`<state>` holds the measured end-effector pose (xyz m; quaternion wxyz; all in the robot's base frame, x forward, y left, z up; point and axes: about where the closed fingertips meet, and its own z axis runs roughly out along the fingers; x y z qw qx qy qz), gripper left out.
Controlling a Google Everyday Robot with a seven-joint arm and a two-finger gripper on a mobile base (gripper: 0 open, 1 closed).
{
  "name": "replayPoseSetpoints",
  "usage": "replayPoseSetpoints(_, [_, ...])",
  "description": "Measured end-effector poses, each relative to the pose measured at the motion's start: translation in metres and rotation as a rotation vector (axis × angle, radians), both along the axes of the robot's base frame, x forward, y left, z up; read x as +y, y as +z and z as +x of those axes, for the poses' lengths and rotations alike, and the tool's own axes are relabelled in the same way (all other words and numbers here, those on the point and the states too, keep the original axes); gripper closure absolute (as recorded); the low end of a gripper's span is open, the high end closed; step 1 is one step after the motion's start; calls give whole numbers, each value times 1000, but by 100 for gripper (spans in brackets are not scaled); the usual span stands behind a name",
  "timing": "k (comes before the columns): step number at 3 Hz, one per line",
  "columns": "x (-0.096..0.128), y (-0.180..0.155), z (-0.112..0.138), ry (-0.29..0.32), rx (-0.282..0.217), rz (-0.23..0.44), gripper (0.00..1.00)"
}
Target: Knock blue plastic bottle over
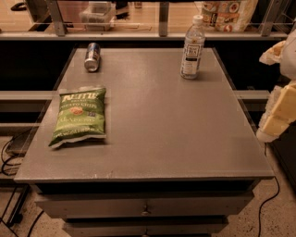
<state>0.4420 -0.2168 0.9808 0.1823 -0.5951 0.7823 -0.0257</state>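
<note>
The clear plastic water bottle (192, 46) with a white cap and a white label stands upright near the far right corner of the grey table (157, 115). My gripper (277, 111) shows at the right edge of the view, beside the table's right side, well in front of and to the right of the bottle. It is not touching anything on the table.
A blue-and-silver can (92, 56) lies on its side at the far left. A green chip bag (79, 115) lies flat at the left. A railing and shelf with snack packages (229, 11) run behind the table. Drawers sit below the tabletop.
</note>
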Motion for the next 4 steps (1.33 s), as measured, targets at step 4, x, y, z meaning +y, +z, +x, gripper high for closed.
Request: replayPoseSetpoints(4, [-15, 5, 86, -156, -123, 142, 0])
